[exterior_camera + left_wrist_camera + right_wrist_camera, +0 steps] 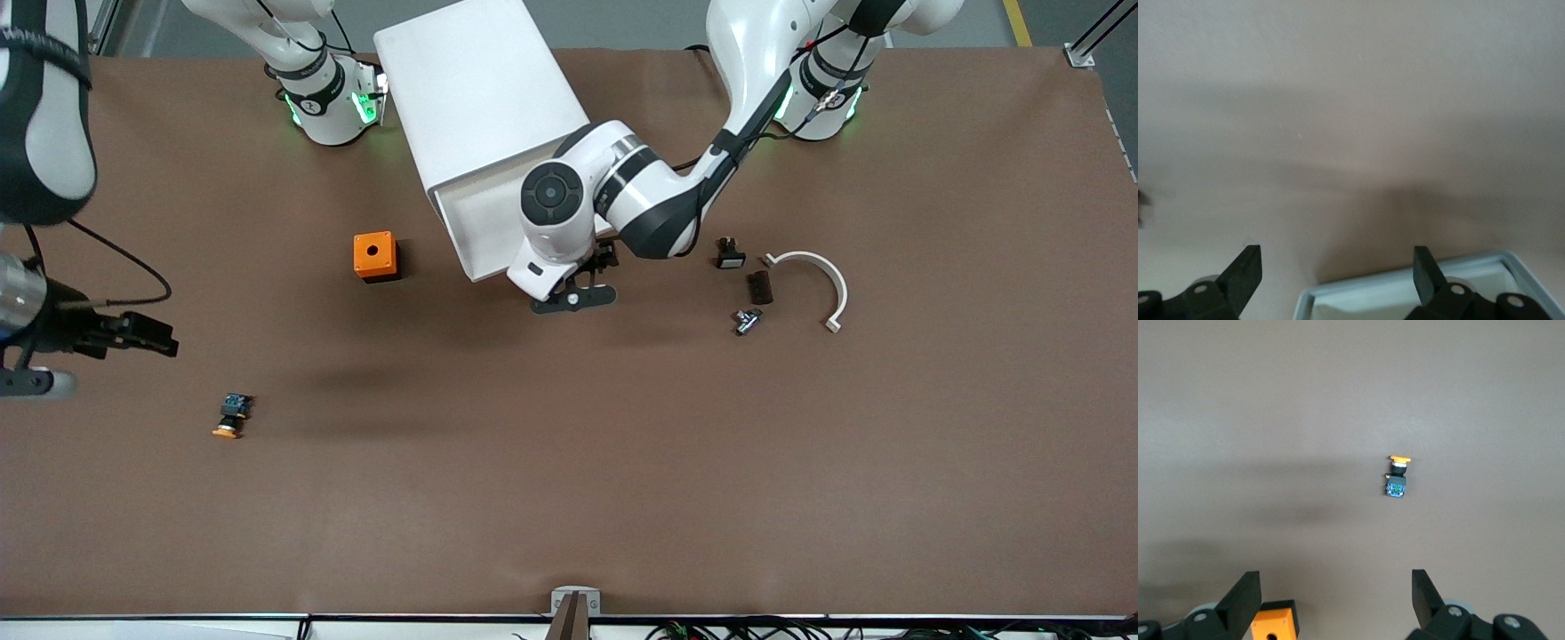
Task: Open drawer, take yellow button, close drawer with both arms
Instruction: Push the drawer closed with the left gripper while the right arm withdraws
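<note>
1. Button (233, 416) lies out on the bare tabletop (622, 462), toward the right arm's end. On the front view's clock face it sits at about seven o'clock from the orange box (374, 256), well apart from it. It is nearer the front camera than anything else we name.
2. We judge the task about two-thirds done. The drawer (476, 222) is pulled out of the white cabinet (480, 80), and the button is no longer in it. Closing the drawer is what remains.
3. Left hand (573, 298) is up in the air by the drawer's front lip, at about five o'clock from the tray's middle. Its fingers are spread wide and hold nothing. In the left wrist view the hand (1338, 257) has one finger over the drawer's rim (1405, 283) and the other over bare tabletop.
4. Right hand (156, 336) is up in the air over the right arm's end of the tabletop, at about eleven o'clock from the button. It is spread wide and empty (1335, 580). Its wrist camera looks down on the button (1397, 477) and a corner of the orange box (1275, 623).
5. Outward from the left hand, we see the drawer tray empty where it shows.
</note>
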